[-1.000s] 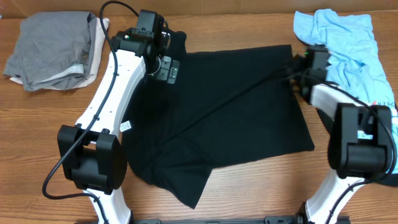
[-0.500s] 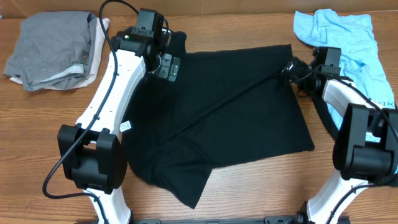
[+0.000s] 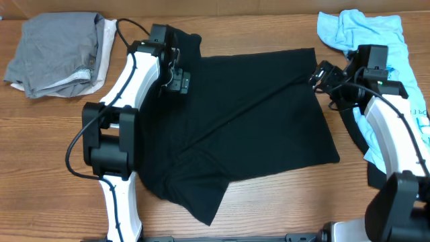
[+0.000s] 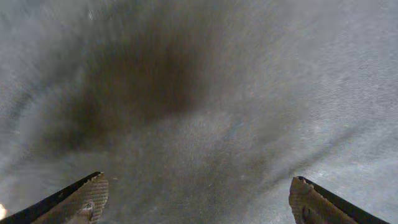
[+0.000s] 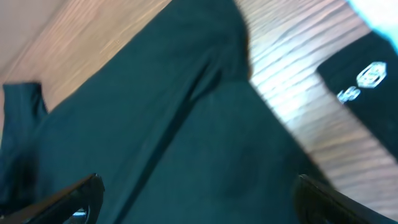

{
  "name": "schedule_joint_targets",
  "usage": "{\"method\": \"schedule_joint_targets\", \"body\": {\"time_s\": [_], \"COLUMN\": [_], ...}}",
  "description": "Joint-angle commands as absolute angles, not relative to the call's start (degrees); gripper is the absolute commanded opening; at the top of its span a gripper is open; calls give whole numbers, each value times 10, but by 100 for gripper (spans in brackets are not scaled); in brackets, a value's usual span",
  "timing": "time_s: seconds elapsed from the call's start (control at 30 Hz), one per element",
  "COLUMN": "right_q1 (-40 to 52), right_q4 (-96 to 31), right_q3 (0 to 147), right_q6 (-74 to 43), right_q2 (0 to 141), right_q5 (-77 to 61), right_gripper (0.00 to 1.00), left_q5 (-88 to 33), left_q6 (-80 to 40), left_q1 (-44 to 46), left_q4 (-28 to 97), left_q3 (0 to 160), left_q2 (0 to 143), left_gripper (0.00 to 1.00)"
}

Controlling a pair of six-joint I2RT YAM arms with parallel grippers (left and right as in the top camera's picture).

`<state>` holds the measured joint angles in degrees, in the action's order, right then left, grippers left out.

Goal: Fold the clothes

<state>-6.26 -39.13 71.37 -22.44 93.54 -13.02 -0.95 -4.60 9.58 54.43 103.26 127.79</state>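
Note:
A large black T-shirt lies spread on the wooden table, with a diagonal crease and a sleeve folded at the lower left. My left gripper hovers open over its upper left part; in the left wrist view the cloth fills the frame between the spread fingertips. My right gripper is open at the shirt's upper right corner; the right wrist view shows the dark cloth below, jaws wide apart and empty.
A grey garment over an off-white one lies folded at the back left. A light blue garment lies crumpled at the back right, beside the right arm. Bare wood shows along the front.
The right arm has risen, its gripper now at the shirt's corner. The left arm has lowered; its gripper stays over the shirt's upper left.

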Motion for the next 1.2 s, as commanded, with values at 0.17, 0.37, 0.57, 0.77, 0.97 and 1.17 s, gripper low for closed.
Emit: {"method": "schedule_joint_targets", "body": {"time_s": [0.17,0.37,0.57,0.77,0.97,1.17], "right_q1": [-22,-1,2,2,2,1], "right_q4": [-443,-489,-501,-503,-493,-485], "right_q3": [724,724,724,724,724,749], "right_q6": [-220,-221,-221,-221,-221,-220], "right_q2": [923,923,923,923,923,922], "right_q5": [-120,-90,-86,-86,-73,-69], "right_gripper": [99,99,99,100,100,100], "left_q5": [-29,-25,-25,19,45,45], "left_q6": [-79,-73,-54,-43,67,107], "left_q1": [93,86,55,16,11,33], "left_q4": [550,524,479,407,302,458], "left_q3": [1040,1040,1040,1040,1053,1204], "left_q2": [1305,1346,1384,1400,1402,1392], "left_gripper": [96,100,100,100,100,100]}}
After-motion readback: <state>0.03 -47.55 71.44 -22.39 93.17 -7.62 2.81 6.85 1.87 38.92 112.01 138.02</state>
